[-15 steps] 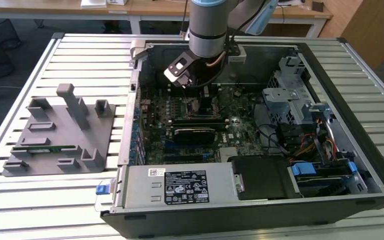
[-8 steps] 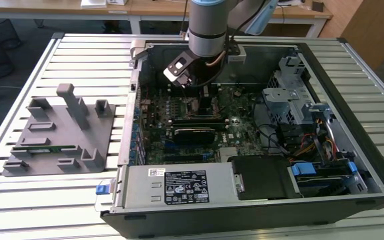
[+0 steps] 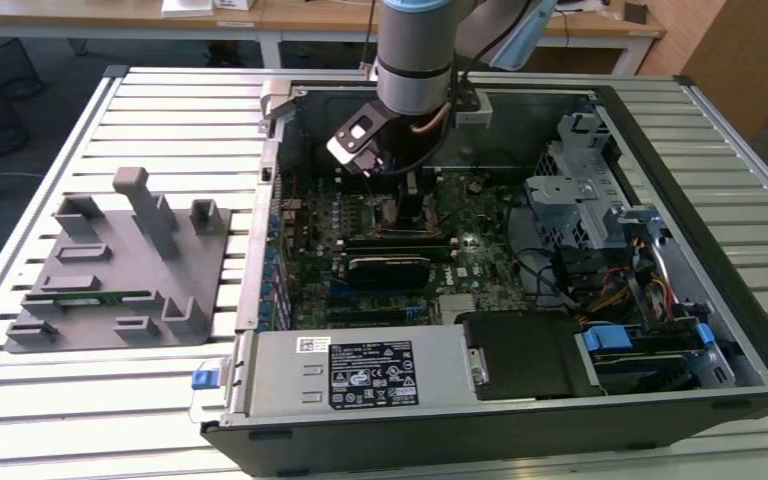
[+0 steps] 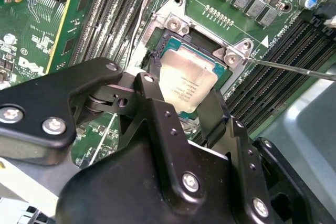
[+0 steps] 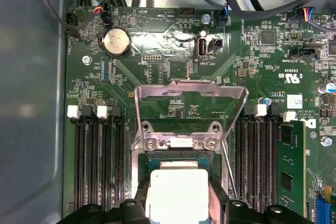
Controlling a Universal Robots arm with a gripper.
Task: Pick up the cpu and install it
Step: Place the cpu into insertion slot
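Slatted silver metal table (image 3: 37,420) in the exterior view carries an open black tower PC case (image 3: 744,330), w/ a grey plastic fixture tray (image 3: 37,335) lying well apart on the exterior view's left. Grey-and-blue robot arm (image 3: 418,50) hangs over the case's far half, its black gripper (image 3: 381,165) low over the green motherboard (image 3: 307,290). In the second wrist view the gripper (image 4: 184,98) has its two black fingers (image 4: 152,95) either side of the small flat square silvery-grey cpu (image 4: 186,85), jaws closed in against its opposite edges. The cpu lies in the black square-framed socket (image 4: 157,56), next to a silver screwed bracket (image 4: 176,24), & a thin steel lever rod (image 4: 294,69) runs past one corner. In the first wrist view the cpu (image 5: 178,195) shows pale btwn the fingers (image 5: 219,203), just beside the raised silver hinged load plate (image 5: 191,90). A long green memory stick (image 5: 289,161) stands in a slot near by, & a round silver coin cell (image 5: 116,42) sits further off on the board.
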